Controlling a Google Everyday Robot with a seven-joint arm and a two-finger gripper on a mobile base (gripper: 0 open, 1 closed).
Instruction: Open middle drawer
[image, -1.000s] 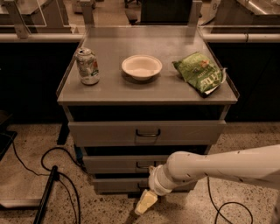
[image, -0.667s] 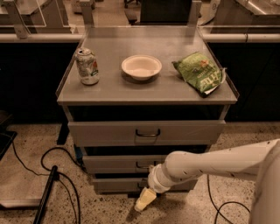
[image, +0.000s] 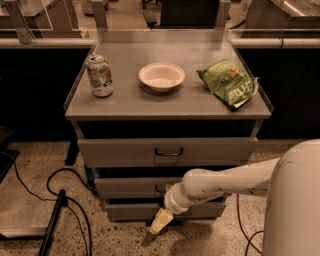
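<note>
The middle drawer (image: 130, 187) is the second of three grey fronts on a grey cabinet and looks closed; its small dark handle (image: 159, 189) is partly hidden behind my arm. My gripper (image: 161, 221) hangs low in front of the bottom drawer (image: 135, 210), below and slightly left of that handle, pointing down toward the floor. My white arm (image: 225, 182) reaches in from the right across the drawer fronts. The top drawer (image: 167, 151) with its dark loop handle is closed.
On the cabinet top (image: 130, 107) stand a soda can (image: 100, 75), a white bowl (image: 161, 76) and a green chip bag (image: 230, 83). Black cables (image: 60, 190) and a dark pole (image: 54, 223) lie on the speckled floor at left.
My arm's shoulder has come closer at the right of the view. The gripper stays at about the same low spot before the bottom drawer.
</note>
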